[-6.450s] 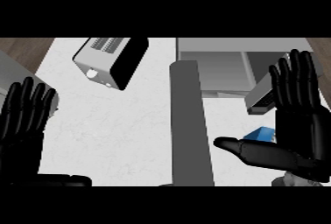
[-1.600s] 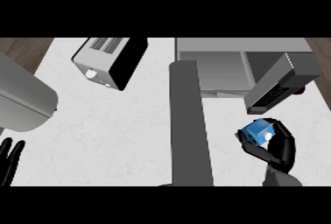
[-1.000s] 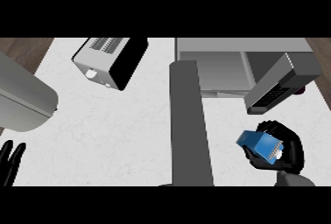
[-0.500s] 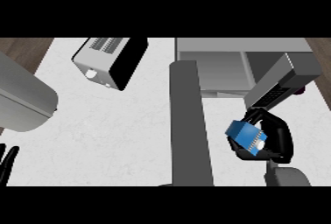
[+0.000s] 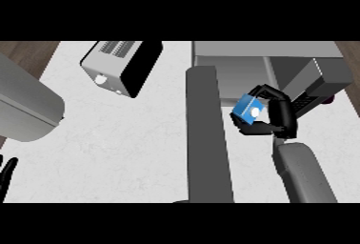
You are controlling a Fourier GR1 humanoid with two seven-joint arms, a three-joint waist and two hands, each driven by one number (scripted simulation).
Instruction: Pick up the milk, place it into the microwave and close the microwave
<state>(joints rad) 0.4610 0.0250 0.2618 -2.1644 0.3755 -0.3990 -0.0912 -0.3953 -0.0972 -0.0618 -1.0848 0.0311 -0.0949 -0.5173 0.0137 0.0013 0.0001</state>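
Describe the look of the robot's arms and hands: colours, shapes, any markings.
The right forearm is a plain grey, smooth, rounded block that narrows toward the wrist. The right hand is glossy black with slim jointed fingers. Of the left hand only black fingertips show at the view's left edge. No cables, markings or sleeves are visible.

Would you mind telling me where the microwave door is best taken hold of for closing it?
Judging by its pose, push the microwave door on its left face, near the free near end, coming from the left. It stands swung out edge-on, and the right hand holds the milk.
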